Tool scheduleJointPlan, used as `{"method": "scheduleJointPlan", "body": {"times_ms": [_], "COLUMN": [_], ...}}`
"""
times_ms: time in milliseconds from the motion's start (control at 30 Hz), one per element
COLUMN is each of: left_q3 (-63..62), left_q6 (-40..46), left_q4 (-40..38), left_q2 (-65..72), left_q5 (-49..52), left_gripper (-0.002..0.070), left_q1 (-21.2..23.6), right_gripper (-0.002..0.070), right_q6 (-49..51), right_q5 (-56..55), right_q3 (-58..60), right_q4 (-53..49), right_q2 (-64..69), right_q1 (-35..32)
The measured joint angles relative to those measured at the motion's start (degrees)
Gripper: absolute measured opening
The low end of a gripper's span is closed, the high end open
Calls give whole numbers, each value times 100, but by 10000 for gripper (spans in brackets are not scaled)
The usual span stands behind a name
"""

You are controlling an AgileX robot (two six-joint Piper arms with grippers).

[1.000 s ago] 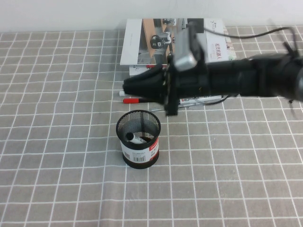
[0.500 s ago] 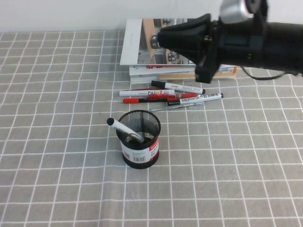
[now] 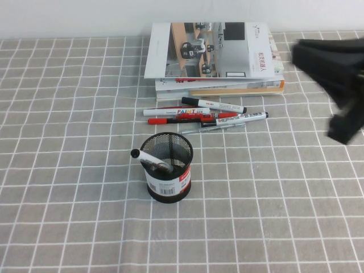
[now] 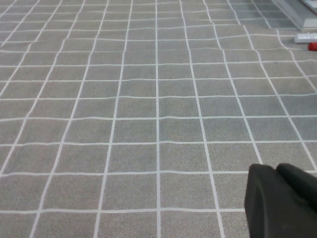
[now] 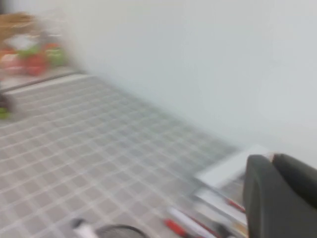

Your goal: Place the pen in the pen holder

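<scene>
Right end effector (image 3: 341, 85) hung blurred at the right edge of the high view, well apart from the slim silver-grey pen with a black cap (image 3: 151, 160), and I could not tell how far open it was, though nothing showed in its hold. That pen stood slanted inside the black wire-mesh cylindrical pen holder (image 3: 166, 168) with its capped end over the left rim, so the task looked done, leaving only the arm to park. Behind the holder, other markers (image 3: 205, 115) and stacked books (image 3: 213, 57) lay on the grey checked counter (image 3: 68, 199), while the left end effector (image 4: 282, 198) sat low over bare cloth, fully shut and empty.
</scene>
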Motion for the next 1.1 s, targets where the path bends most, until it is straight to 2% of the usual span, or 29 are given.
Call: {"method": "scheduleJointPlan", "body": {"times_ms": [267, 533, 800, 867, 967, 1033, 1100], "left_q3": [0, 0, 0, 0, 0, 0, 0], "left_q6": [0, 0, 0, 0, 0, 0, 0], "left_q4": [0, 0, 0, 0, 0, 0, 0], "left_q2": [0, 0, 0, 0, 0, 0, 0], "left_q5": [0, 0, 0, 0, 0, 0, 0], "left_gripper": [-4, -4, -4, -4, -4, -4, -4], "left_q1": [0, 0, 0, 0, 0, 0, 0], "right_gripper": [-12, -12, -12, -12, -12, -12, -12], "right_q6": [11, -649, -827, -589, 1247, 3650, 5640], "right_q5": [-1456, -2312, -2904, -3080, -3211, -3197, -3092], "right_q3": [1382, 2292, 2779, 2983, 3371, 3671, 3886], "right_q4": [113, 201, 242, 242, -969, -2925, -4568], "right_q2": [-1854, -3572, -4312, -4321, -4321, -4321, -4321], "right_q1": [-11, -11, -11, -11, -21, -32, -75]}}
